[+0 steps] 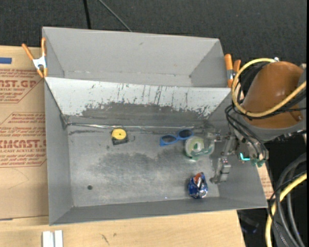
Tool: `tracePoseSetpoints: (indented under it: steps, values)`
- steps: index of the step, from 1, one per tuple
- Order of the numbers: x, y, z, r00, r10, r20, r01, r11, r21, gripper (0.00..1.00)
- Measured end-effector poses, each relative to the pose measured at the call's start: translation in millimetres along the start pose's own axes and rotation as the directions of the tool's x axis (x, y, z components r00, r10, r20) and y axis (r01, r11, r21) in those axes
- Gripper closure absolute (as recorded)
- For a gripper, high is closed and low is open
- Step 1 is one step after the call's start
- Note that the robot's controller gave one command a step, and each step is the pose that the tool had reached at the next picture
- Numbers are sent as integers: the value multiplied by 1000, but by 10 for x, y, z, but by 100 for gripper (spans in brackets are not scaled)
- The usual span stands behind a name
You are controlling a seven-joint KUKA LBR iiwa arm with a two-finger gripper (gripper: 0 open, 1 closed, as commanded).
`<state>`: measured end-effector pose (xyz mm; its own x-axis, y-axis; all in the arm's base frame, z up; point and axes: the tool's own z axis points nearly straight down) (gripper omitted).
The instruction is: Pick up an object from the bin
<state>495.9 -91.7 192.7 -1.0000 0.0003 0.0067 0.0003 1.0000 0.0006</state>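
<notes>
Grey metal bin (56, 153), floor smudged with darker scuffs, back wall streaked with black vertical scratches. Small yellow disc (118, 134) with dark centre. Blue looped thing (174, 138). Pale green-and-white roll (194, 147). Crumpled packet (197, 186) in blue, red and white. Silvery grey gripper (220, 175), teal spot beside. Orange-brown wrist cover (273, 94), yellow cables (237, 86).
</notes>
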Motion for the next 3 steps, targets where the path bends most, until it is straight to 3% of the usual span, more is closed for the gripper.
tracePoseSetpoints:
  steps: [1,2,3]
  values:
    - [88,47,1204,973,-232,13,232,973,4,0]
    - [103,59,1189,972,-233,8,233,972,1,100]
    - [38,19,-429,963,-269,15,269,963,6,100]
